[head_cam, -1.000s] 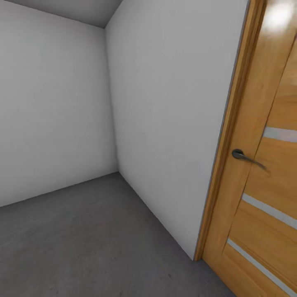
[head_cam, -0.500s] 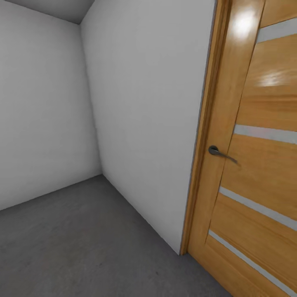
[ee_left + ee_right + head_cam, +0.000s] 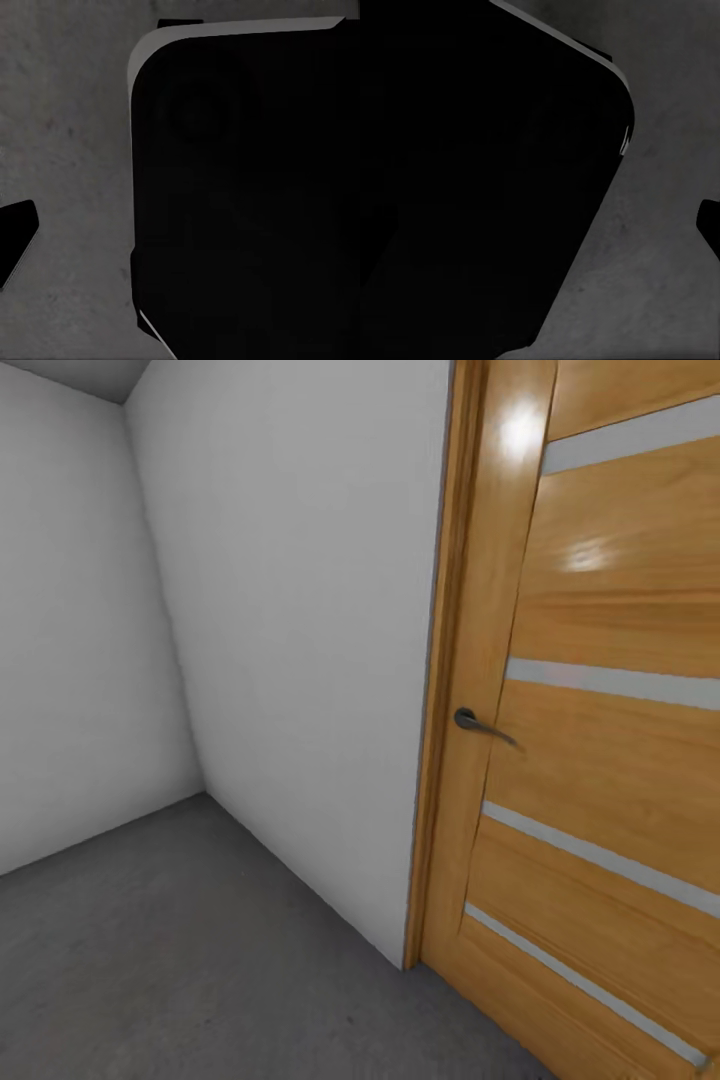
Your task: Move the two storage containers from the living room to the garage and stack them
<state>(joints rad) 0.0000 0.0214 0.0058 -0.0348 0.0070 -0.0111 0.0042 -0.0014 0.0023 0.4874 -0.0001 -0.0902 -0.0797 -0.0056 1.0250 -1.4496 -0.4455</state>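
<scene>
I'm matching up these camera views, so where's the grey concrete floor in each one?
Head view: concrete floor across the lower left, meeting the white wall and wooden door.
Left wrist view: floor beside a black rounded body.
Right wrist view: floor beside a like black body.
Shared landmark: the floor's grey speckle.

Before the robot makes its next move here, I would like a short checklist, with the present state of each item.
1. Grey concrete floor underfoot: ok.
2. Wooden door close at the head view's right, handle unobstructed: ok.
3. White wall near, beside the door frame: ok, keep margin.
4. Whether the door is latched: cannot tell.
5. State of both claws: cannot tell.
6. Storage containers in sight: not ok.
</scene>
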